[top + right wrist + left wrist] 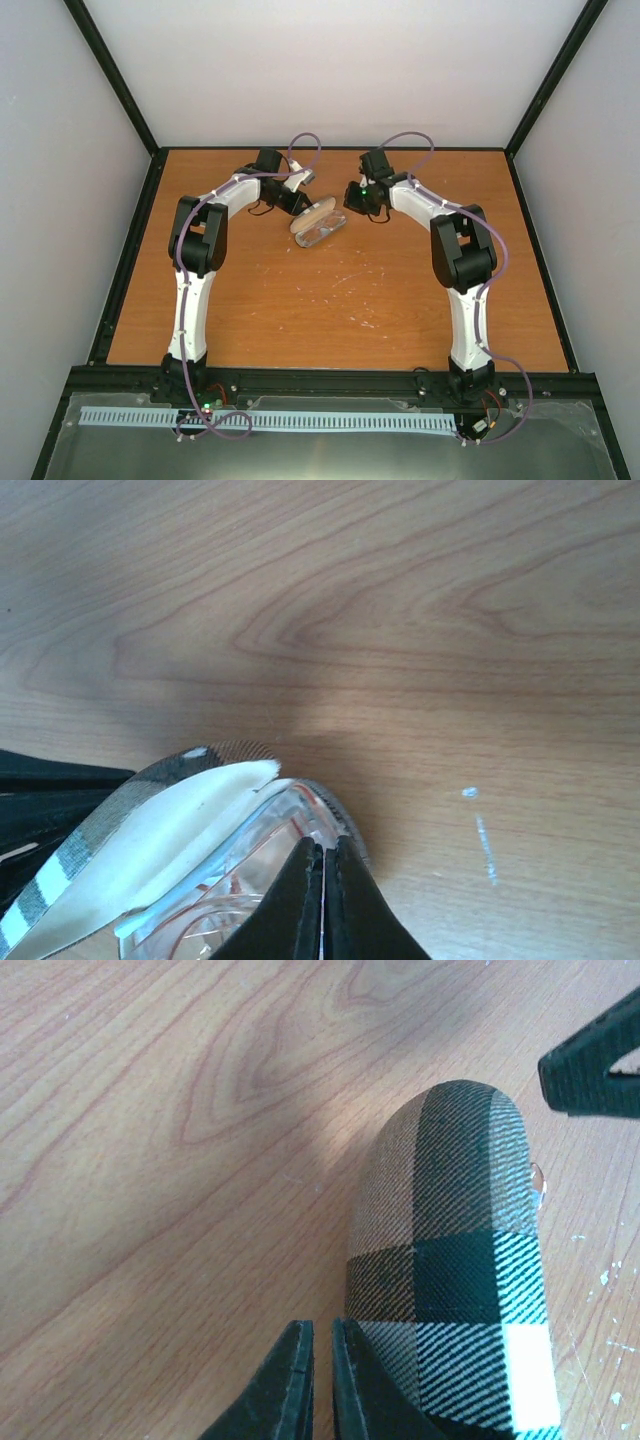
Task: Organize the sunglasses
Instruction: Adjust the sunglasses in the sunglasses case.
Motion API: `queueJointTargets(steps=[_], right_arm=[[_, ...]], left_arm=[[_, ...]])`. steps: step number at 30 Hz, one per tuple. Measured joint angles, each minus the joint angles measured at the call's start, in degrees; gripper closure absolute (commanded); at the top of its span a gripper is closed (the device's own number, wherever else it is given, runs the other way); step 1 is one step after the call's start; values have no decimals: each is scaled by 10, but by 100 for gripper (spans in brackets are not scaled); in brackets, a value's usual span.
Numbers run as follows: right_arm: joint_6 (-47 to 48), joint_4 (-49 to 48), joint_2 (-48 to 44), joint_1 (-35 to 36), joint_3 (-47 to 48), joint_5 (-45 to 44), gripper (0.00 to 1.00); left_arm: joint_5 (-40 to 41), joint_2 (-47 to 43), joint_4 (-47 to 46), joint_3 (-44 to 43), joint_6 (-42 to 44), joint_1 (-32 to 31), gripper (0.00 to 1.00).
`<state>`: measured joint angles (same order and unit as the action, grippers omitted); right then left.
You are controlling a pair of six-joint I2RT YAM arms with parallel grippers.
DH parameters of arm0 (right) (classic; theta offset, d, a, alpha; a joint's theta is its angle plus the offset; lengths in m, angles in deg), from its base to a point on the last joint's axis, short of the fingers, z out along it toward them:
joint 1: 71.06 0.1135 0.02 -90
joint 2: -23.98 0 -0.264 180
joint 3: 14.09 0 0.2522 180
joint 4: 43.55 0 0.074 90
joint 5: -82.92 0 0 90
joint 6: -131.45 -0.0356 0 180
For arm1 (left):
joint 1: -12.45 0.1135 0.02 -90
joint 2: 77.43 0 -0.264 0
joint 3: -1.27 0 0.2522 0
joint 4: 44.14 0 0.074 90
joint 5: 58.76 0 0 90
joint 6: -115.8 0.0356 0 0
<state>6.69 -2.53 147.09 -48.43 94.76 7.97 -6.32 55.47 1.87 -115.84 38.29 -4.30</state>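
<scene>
The brown oval case with grey stripes [318,225] lies at the table's far middle, its lid half raised. In the right wrist view the cream-lined lid [150,850] stands over the sunglasses [235,895], which lie inside the case with thin orange-red frame and clear-looking lenses. My right gripper [322,848] is shut, its tips at the case's near rim over the sunglasses. My left gripper [320,1335] is shut to a narrow slit, with nothing between the fingers. It rests against the outside of the striped lid [450,1250]. In the top view, the left gripper [298,205] and right gripper [350,206] flank the case.
A thin light blue edge [165,908] shows between the lid lining and the sunglasses. The wooden table [330,300] has black rails at its edges and white walls behind. The right gripper's finger [590,1060] shows in the left wrist view beyond the case.
</scene>
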Motion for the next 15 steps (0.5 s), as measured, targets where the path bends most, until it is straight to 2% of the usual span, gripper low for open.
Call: queueJointTargets(steps=[15], right_arm=[[-6,-10,26,21,0,18,97]], left_arm=[[0,0,-5,0,0,0,90]])
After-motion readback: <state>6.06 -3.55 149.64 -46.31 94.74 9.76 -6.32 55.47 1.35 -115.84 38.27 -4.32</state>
